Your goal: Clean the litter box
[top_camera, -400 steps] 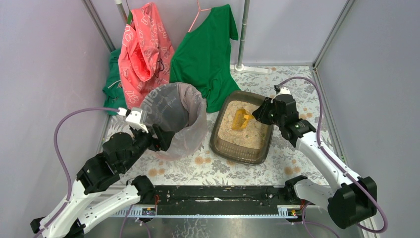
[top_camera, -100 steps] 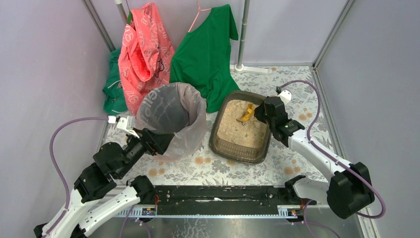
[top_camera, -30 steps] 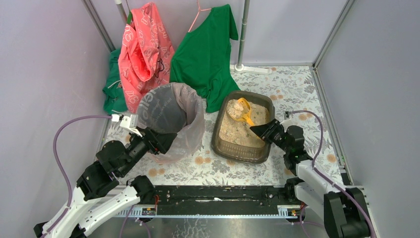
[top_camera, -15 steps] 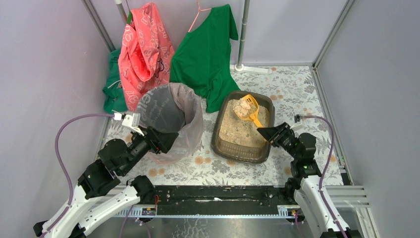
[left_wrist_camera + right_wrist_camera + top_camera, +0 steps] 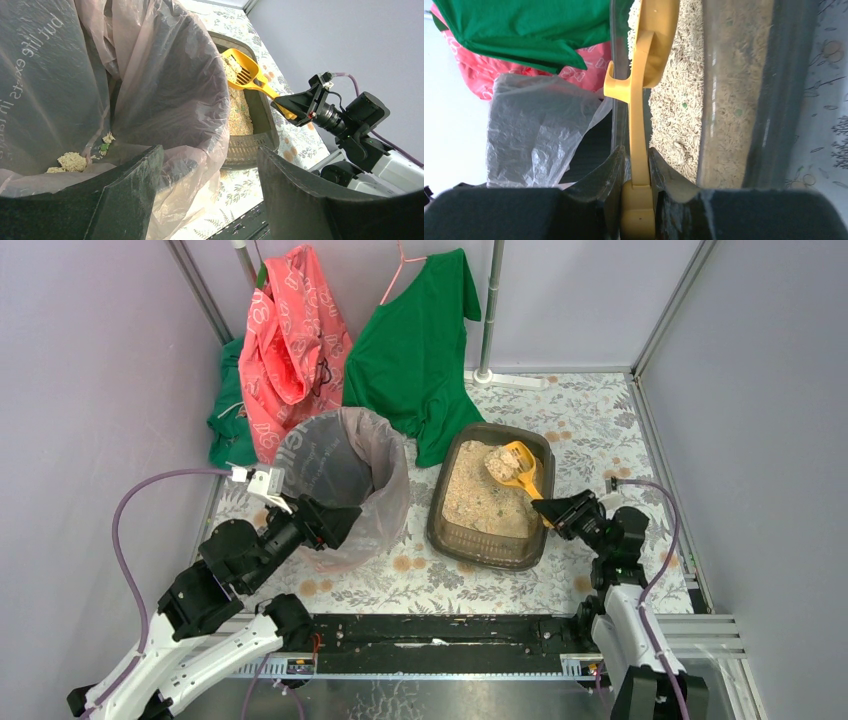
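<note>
One yellow scoop [image 5: 512, 462] clamped in right pincer [image 5: 543, 507] over the litter box [image 5: 478, 546]; left pincer [image 5: 209, 155] gapes wide

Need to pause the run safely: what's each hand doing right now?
Left hand: open wide at the lined bin's rim.
Right hand: closed on the yellow scoop's handle.
</note>
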`<state>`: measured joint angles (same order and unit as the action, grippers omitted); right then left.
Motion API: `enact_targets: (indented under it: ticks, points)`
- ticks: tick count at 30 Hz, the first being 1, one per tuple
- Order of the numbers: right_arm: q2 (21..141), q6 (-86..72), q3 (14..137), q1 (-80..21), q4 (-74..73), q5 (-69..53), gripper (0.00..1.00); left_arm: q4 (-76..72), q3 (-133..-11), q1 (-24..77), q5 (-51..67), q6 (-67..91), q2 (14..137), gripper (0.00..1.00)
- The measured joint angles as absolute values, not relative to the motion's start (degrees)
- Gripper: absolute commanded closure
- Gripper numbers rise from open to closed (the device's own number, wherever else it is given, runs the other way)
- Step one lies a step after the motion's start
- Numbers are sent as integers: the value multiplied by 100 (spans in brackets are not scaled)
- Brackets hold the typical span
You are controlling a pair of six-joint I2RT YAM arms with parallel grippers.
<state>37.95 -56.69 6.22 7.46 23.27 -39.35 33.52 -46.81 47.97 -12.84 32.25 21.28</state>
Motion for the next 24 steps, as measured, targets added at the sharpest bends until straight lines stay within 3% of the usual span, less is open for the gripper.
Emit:
enact_targets:
  ticks: [13,24]
  points:
    - [5011,-6283,587,2469,3844,-5590,100,3297,-4678,4797,-1284,3225,2202,24]
    - [4080,-6812,36,2591,4252,-6257,100,3232,-4668,4797,-1199,3225,2255,24]
